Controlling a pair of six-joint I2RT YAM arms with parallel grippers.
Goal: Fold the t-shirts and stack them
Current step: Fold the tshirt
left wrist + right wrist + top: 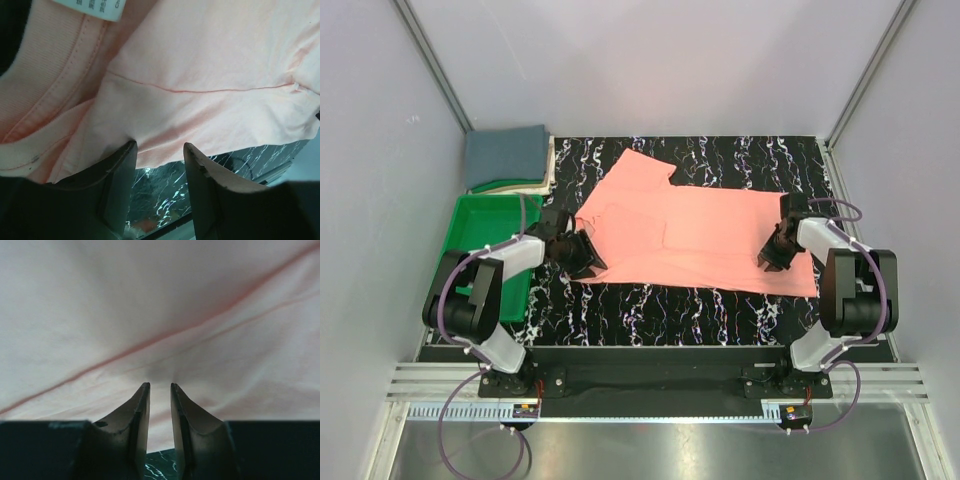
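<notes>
Salmon-pink t-shirt [210, 60] filled most of the frame, ribbed collar [50, 65] at upper left, white neck label [95, 7] cut off by the top edge. One stitched seam ran across mid-frame. Left end effector [159, 150] fingers [210, 190] stood apart, cloth edge spanning the gap at their tips. Black marbled worktop [260, 155] showed below the hem

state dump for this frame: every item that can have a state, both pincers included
Salmon-pink cloth t-shirt: partly folded, not stacked.
Slate blue-grey cloth t-shirt: folded, at the far-left corner.
Green plastic tray: upright, left of the pink shirt.
Left pincer: open, at the pink shirt's collar end.
Right pincer: slightly open, at the pink shirt's opposite end.
</notes>
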